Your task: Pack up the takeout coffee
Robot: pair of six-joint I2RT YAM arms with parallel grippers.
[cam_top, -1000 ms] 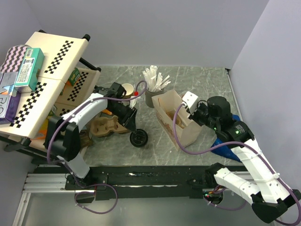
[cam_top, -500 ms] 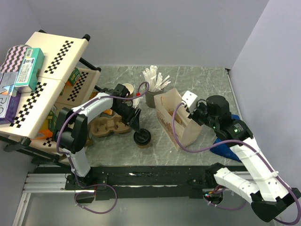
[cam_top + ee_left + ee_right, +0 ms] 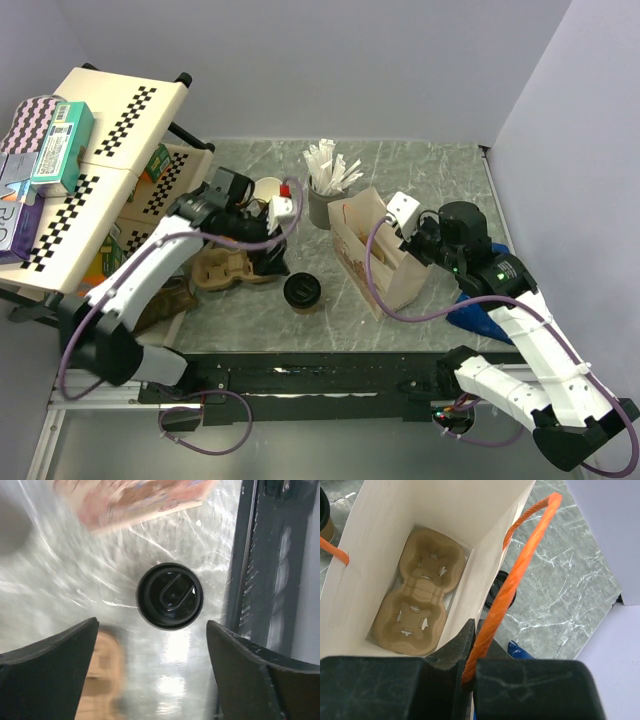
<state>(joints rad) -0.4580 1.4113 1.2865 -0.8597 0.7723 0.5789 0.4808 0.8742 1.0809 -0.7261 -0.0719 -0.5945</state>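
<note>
A lidded takeout coffee cup (image 3: 302, 291) stands on the marble table, its black lid (image 3: 170, 596) facing up in the left wrist view. My left gripper (image 3: 272, 262) hangs open just left of it, holding nothing; its fingers (image 3: 55, 665) straddle bare table short of the cup. A second kraft cup (image 3: 268, 190), lidless and white inside, stands further back. My right gripper (image 3: 477, 665) is shut on the orange handle (image 3: 520, 570) of the white paper bag (image 3: 375, 250), holding it open. A cardboard carrier (image 3: 422, 590) lies in the bag's bottom.
Another brown cup carrier (image 3: 228, 268) lies left of the lidded cup. A grey cup of white sticks (image 3: 325, 195) stands behind the bag. A rack with boxes (image 3: 90, 150) fills the left side. A blue item (image 3: 480, 315) and a loose black lid (image 3: 500, 587) lie right of the bag.
My left gripper opened and let go of the lidded cup, which now stands upright on the table. The gripper drew back upward. The right arm held still.
</note>
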